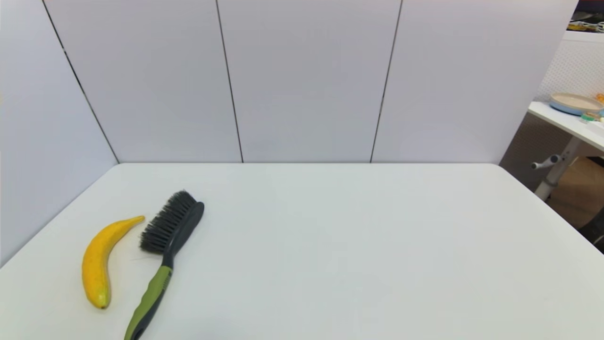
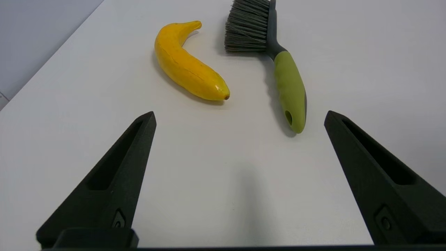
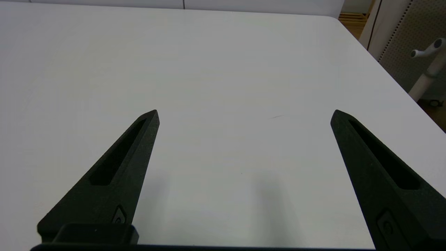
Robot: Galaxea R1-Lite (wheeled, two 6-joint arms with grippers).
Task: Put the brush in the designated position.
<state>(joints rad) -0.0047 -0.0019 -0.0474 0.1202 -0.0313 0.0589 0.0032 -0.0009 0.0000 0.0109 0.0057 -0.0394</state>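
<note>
The brush (image 1: 164, 259) lies flat on the white table at the near left, its dark grey bristles toward the back wall and its olive-green handle toward the front edge. In the left wrist view the brush (image 2: 284, 66) lies ahead of my left gripper (image 2: 240, 116), which is open, empty and short of the handle's end. My right gripper (image 3: 244, 113) is open over bare tabletop with nothing between its fingers. Neither arm shows in the head view. The designated position carries no mark that I can see.
A yellow banana (image 1: 100, 261) lies just left of the brush, also seen as the banana (image 2: 190, 64) in the left wrist view. White wall panels close the back and left. The table's right edge (image 1: 547, 203) borders another desk with a plate (image 1: 573, 103).
</note>
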